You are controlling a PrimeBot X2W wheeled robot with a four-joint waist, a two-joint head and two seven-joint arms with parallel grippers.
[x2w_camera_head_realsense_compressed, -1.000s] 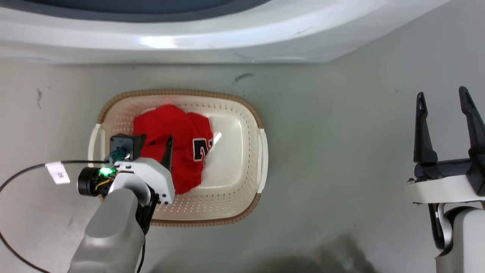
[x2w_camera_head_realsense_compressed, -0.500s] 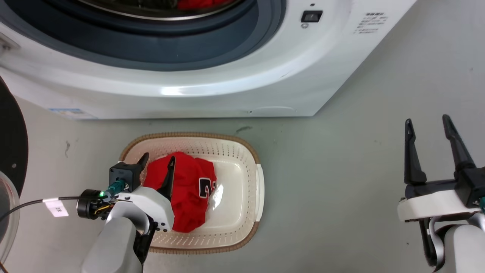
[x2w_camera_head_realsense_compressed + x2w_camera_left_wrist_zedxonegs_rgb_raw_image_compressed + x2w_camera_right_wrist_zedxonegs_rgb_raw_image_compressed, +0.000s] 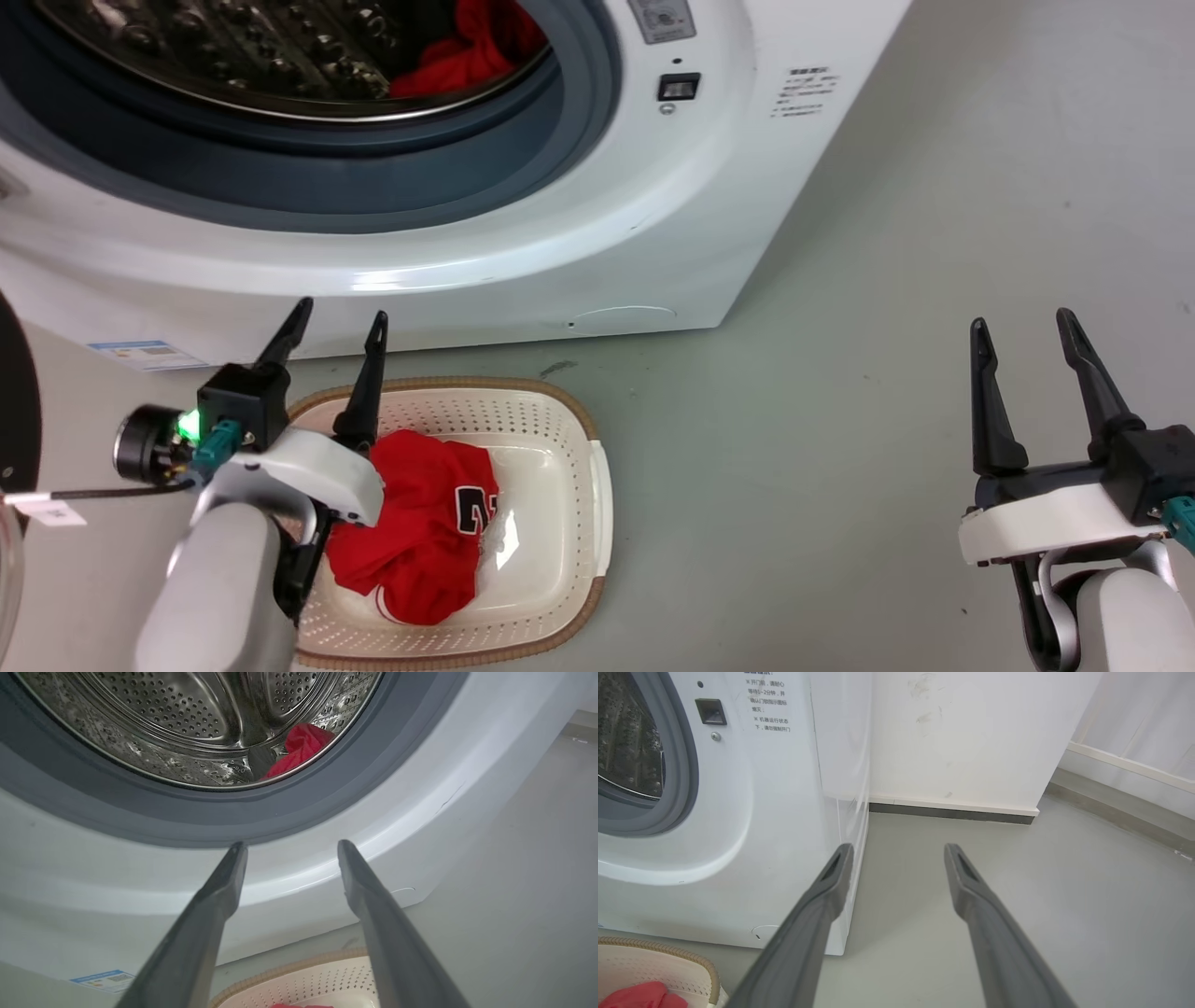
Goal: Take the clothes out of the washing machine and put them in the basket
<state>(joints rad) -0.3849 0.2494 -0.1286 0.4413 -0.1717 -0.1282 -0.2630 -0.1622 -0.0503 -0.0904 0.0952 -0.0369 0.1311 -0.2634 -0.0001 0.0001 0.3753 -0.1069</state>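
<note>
one red shirt (image 3: 420,541) lies in the basket (image 3: 597,495); left gripper (image 3: 341,308) and right gripper (image 3: 1020,317) hold jaws apart, empty; next, likely, a reach into the washer (image 3: 560,233) for the other red cloth (image 3: 467,56).

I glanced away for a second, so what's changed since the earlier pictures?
The head camera tilted up, showing more of the washing machine. The left gripper, open and empty, rose from over the red garment in the basket toward the machine. Garment and basket stayed; the open right gripper rose too.
</note>
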